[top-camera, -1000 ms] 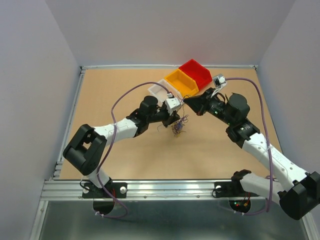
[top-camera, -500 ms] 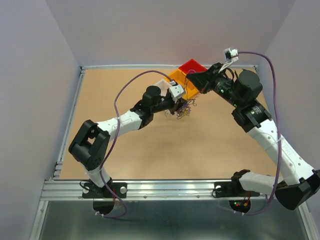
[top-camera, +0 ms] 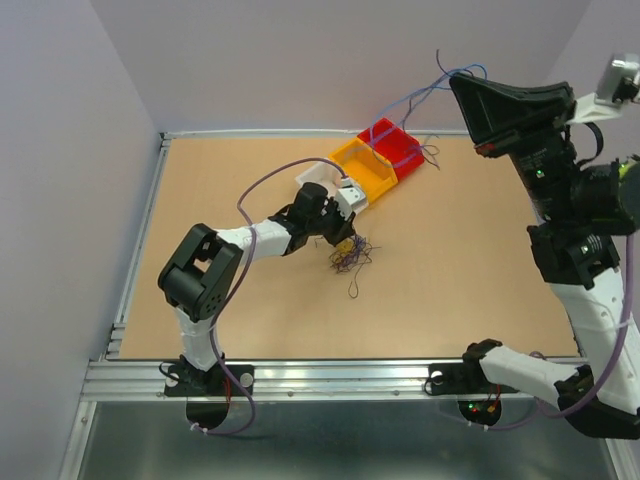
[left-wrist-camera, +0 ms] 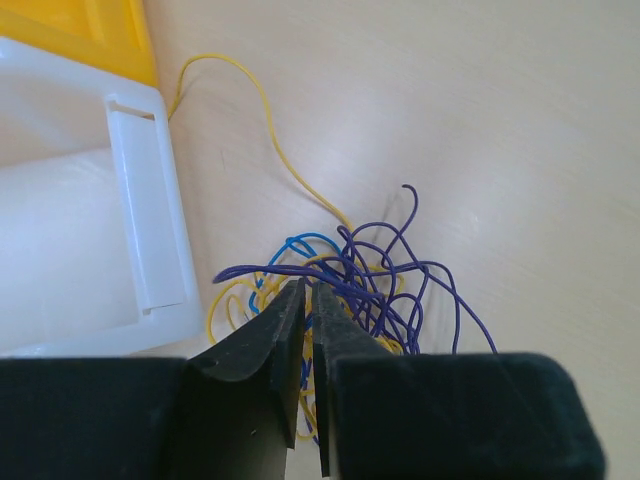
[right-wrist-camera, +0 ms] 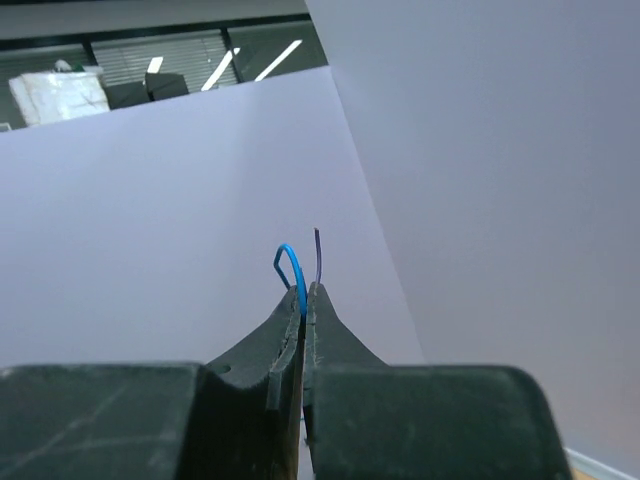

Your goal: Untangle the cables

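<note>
The cables are a small clump point(top-camera: 348, 256) of yellow, blue and purple wires on the table, just in front of the white bin. My left gripper point(top-camera: 344, 240) is down on that clump. In the left wrist view its jaws point(left-wrist-camera: 308, 288) stand almost together with strands of the clump point(left-wrist-camera: 385, 285) between them. My right gripper point(top-camera: 456, 78) is raised high at the back right, shut on a blue wire point(right-wrist-camera: 289, 256) and a purple wire point(right-wrist-camera: 317, 250). Their long strands point(top-camera: 413, 97) trail down toward the red bin.
A white bin point(top-camera: 316, 178), a yellow bin point(top-camera: 364, 166) and a red bin point(top-camera: 394, 144) stand in a diagonal row at the back centre. One loose strand point(top-camera: 352, 290) lies just below the clump. A single yellow wire point(left-wrist-camera: 270, 130) curls toward the white bin point(left-wrist-camera: 150, 220).
My right arm has swung up and to the right, drawing the blue and purple wires out of the clump. The left gripper has stayed low with the clump, shifting slightly.
</note>
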